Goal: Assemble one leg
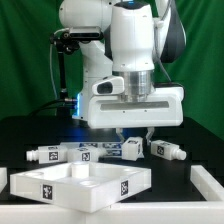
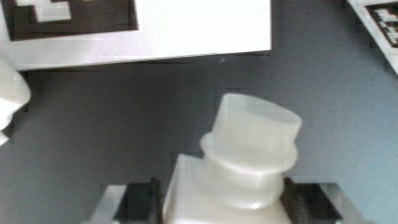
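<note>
Gripper point(image 2: 226, 198) is at the white leg point(image 2: 246, 140), fingers point(image 2: 137, 200) on either side of it, whether closed on it unclear, the leg's free end sticking out over the dark table point(image 2: 107, 120), apparently between the other legs point(image 1: 45, 155) lying behind the white panel point(image 1: 75, 192).

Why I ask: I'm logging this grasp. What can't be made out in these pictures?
- Grip on the leg: the wrist view's edge cuts off the fingers, and in the exterior view the gripper is too small, so open or shut is unclear.
- Other legs: markings too small to read in the exterior view.
- White piece at the exterior view's right: cut off by the edge.
- White tagged surface: wrist view's edge cuts most off.
</note>
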You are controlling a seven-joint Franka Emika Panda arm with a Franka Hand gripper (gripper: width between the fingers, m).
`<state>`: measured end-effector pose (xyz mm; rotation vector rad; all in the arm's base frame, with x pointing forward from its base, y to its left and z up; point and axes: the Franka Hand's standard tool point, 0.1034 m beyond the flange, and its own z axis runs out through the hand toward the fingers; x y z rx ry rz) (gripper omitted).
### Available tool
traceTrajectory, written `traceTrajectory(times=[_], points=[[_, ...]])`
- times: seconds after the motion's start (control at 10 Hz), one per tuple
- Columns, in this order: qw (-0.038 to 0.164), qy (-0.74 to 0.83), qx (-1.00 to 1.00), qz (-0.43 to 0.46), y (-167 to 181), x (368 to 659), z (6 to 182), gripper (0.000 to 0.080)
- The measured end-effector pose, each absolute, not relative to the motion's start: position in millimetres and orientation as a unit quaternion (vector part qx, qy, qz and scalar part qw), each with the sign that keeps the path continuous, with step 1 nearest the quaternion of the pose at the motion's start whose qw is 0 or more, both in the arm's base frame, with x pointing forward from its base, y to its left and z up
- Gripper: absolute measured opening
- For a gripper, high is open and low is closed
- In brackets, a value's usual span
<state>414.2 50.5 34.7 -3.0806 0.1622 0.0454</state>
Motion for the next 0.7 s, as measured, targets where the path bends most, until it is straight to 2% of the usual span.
traceTrajectory(times=[0.3, 0.5, 0.7], points=[[0.024, -0.093, -0.995, -0.001, 45.6, 402.7, 18.8, 0.0320], [0.023, -0.115, -0.993, -0.008, 65.9, 391.9, 8.3, 0.0320], [0.021, -0.113, -0.993, -0.013, 62.1, 389.2, 7.2, 0.0320]])
